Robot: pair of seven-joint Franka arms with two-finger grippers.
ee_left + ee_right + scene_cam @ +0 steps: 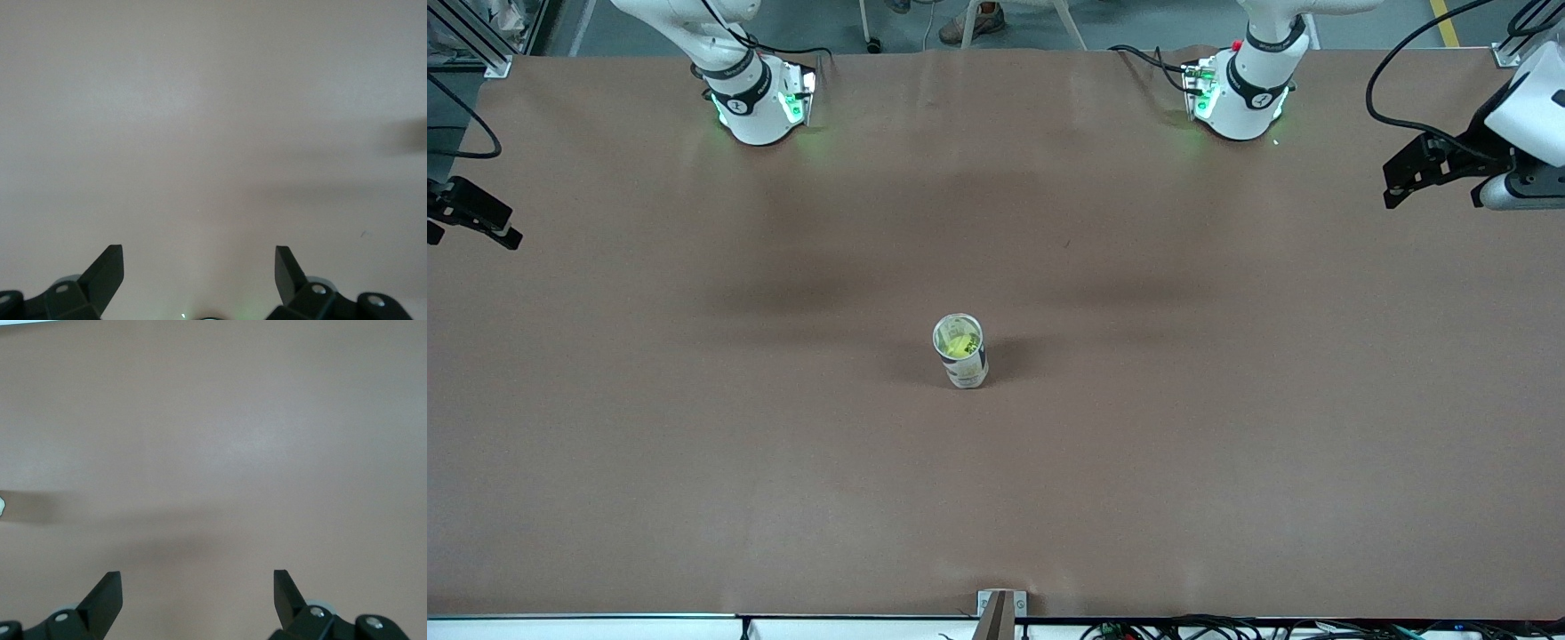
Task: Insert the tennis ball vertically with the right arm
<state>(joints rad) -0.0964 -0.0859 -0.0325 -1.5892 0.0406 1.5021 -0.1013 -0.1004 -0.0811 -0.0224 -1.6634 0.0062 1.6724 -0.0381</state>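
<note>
1. Standing upright near the middle of the table, the clear tube can (960, 352) already shows the yellow-green tennis ball (959, 344) inside it, seen through the open mouth; its long axis is vertical, so by my reading the insertion looks done.

2. Your right gripper (198, 590) has its fingers spread wide with nothing between them. It hangs over bare brown table (694, 444) at the right arm's end, at the edge of the front view, and the can lies well away from it, toward the table's middle.

3. Your left gripper (199, 265) is likewise spread wide and empty, over bare table at the left arm's end. That arm is moving.

4. Neither gripper is clearly nearer to the can; both sit well apart from it, one at each end.

5. Nothing else stands on the table around the can, so either arm has open room on every side. If you return to it, the upright can seems easy to tip with a sideways touch.
</note>
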